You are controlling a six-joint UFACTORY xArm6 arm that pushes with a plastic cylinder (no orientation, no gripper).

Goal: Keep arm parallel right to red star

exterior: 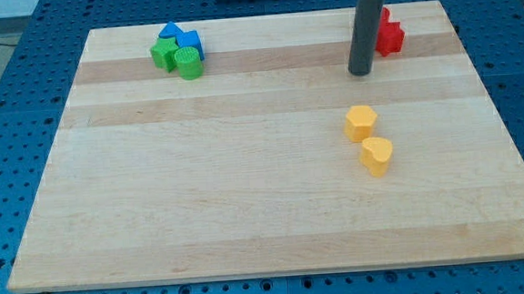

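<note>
The red star lies near the top right of the wooden board, partly hidden behind my rod. My tip rests on the board just below and to the view's left of the red star, close to it. I cannot tell if it touches the star.
A yellow hexagon block and a yellow heart block lie below my tip. At the top left sit a blue block, a green star block and a green cylinder, bunched together.
</note>
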